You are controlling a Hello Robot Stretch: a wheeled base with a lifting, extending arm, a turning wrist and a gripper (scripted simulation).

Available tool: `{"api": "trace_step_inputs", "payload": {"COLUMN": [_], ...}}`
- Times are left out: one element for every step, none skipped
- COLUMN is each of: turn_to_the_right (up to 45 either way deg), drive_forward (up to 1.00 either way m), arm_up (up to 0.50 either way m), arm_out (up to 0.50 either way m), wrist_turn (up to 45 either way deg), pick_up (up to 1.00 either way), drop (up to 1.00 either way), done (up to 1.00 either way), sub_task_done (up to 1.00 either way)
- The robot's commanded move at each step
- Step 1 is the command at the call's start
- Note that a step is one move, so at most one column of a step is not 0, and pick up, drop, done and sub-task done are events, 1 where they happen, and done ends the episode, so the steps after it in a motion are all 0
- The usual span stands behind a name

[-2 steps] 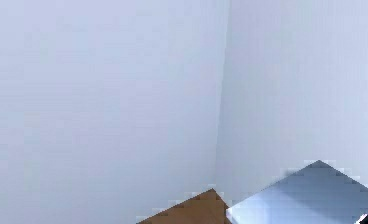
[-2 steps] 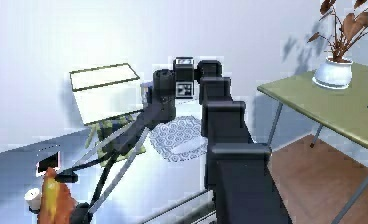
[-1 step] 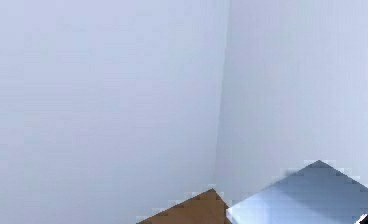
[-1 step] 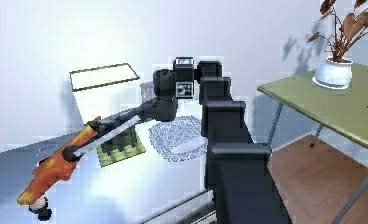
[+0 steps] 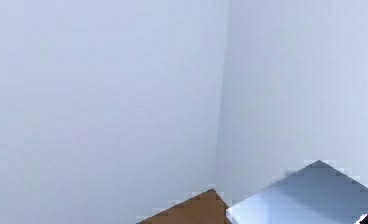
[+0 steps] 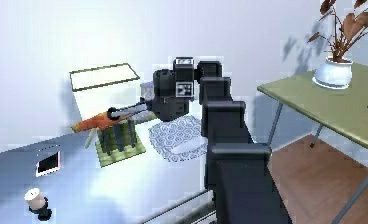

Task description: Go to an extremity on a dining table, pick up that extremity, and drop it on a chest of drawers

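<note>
Dark end effector (image 6: 114, 113) at an orange object (image 6: 87, 124), grey top (image 6: 92, 190) behind; grasp and hold unclear.

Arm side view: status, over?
Hand out over grey top; hold cannot be told. Orange-brown thing at its far end. Green striped item and white patterned item close by.

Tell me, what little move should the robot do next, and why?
Probably lower the arm a little. The tool is out above the grey top with an orange-brown thing at its far end; I cannot tell if it is held. Bare top shows just left of the green striped thing.
</note>
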Motion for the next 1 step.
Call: {"api": "trace_step_inputs", "payload": {"turn_to_the_right": [0.0], "drive_forward": [0.0], "arm_up": [0.0], "arm_out": [0.0], "wrist_turn": [3.0], "pick_up": [0.0], "drop": [0.0], "done": [0.0], "sub_task_done": [0.0]}}
